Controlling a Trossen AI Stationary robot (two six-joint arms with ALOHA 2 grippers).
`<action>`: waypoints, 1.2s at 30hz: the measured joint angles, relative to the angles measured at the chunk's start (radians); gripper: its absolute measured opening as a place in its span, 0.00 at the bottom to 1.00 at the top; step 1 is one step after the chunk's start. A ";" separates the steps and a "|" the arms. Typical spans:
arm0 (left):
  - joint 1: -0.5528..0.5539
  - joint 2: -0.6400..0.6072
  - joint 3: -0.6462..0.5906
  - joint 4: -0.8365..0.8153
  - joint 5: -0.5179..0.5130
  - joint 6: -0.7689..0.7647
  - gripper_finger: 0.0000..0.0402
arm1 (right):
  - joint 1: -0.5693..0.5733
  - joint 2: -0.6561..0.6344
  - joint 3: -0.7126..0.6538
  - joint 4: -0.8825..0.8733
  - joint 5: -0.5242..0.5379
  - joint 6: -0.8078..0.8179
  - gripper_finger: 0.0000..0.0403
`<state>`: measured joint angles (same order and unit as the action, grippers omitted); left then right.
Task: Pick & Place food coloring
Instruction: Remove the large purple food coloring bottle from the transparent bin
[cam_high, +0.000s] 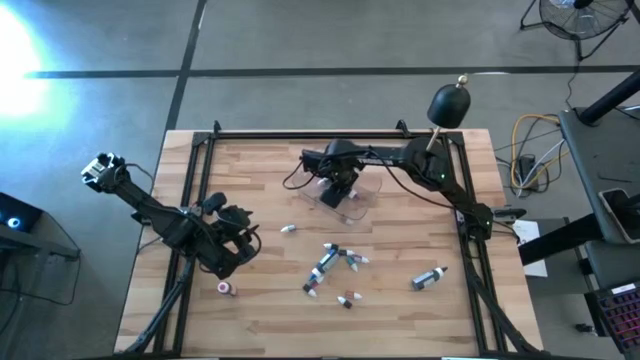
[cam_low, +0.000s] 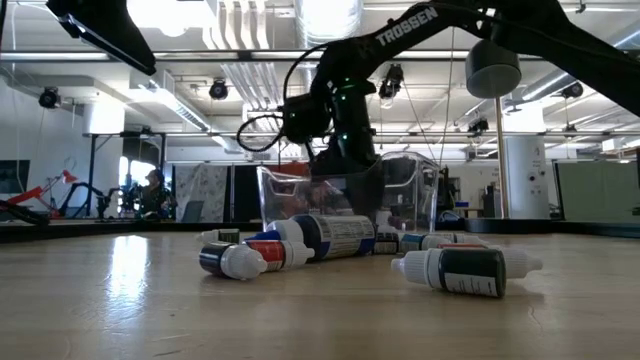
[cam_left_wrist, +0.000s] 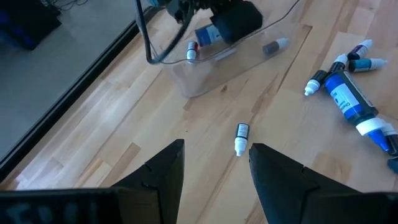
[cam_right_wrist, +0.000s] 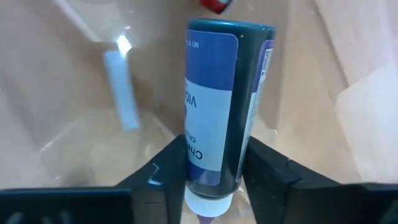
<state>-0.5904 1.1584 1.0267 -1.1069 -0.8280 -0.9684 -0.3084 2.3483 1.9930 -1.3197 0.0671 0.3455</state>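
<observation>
Holding one large bottle (cam_right_wrist: 219, 106) between its fingers (cam_right_wrist: 158, 171), the right hand (cam_high: 340, 188) sat low over the clear tray (cam_high: 370, 192) at the far middle of the tabletop (cam_high: 260, 320), probably to drop the bottle among those already in there. That bottle: dark body, blue-and-white label, white cap toward the wrist.
In the tray: a red-capped bottle (cam_left_wrist: 194, 45) and a pale one (cam_left_wrist: 273, 45) lying flat.
Loose on the tabletop, near the middle and front: a cluster (cam_high: 330, 262) including one large blue bottle; a small white-capped bottle (cam_high: 289, 229) apart to its left; a pair (cam_high: 347, 299) nearer the front edge; one (cam_high: 429, 277) to the right; a pink-capped one (cam_high: 227, 288) by the left arm. All but the upright pink-capped one on their sides; all already out of the tray.
Left hand (cam_high: 243, 243): spread, empty, waiting raised at the left, aimed at the small white-capped bottle.
</observation>
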 joint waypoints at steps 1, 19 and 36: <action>0.000 0.000 0.000 0.000 0.000 0.000 0.39 | 0.001 -0.009 0.001 -0.007 -0.001 -0.002 0.26; 0.001 0.000 0.001 0.021 0.000 -0.012 0.39 | 0.122 -0.576 -0.301 -0.225 -0.009 0.229 0.24; 0.001 0.000 0.000 0.063 0.063 -0.047 0.39 | 0.207 -0.664 -0.951 0.176 -0.233 0.370 0.25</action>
<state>-0.5892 1.1584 1.0266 -1.0436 -0.7647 -1.0157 -0.1015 1.6848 1.0422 -1.1436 -0.1663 0.7158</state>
